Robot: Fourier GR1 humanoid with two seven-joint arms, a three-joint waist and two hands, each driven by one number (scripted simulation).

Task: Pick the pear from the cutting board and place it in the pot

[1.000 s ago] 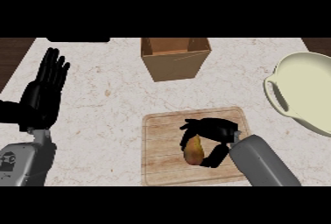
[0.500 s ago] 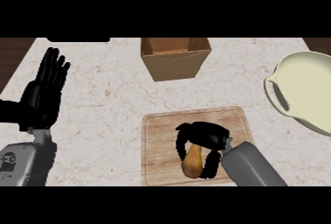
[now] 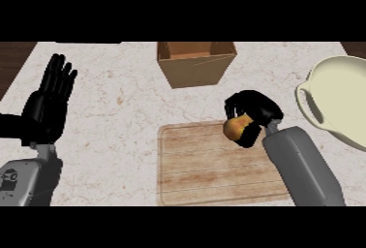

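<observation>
Marbled counter [image 3: 121, 97] bears a grained wooden board [image 3: 207, 169]; my right fingers [image 3: 251, 110] curl round the rounded pear [image 3: 236, 128]; left hand [image 3: 46, 104] flat open.

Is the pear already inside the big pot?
No, the pear is held in the right hand over the cutting board's top corner, apart from the pot.
</observation>
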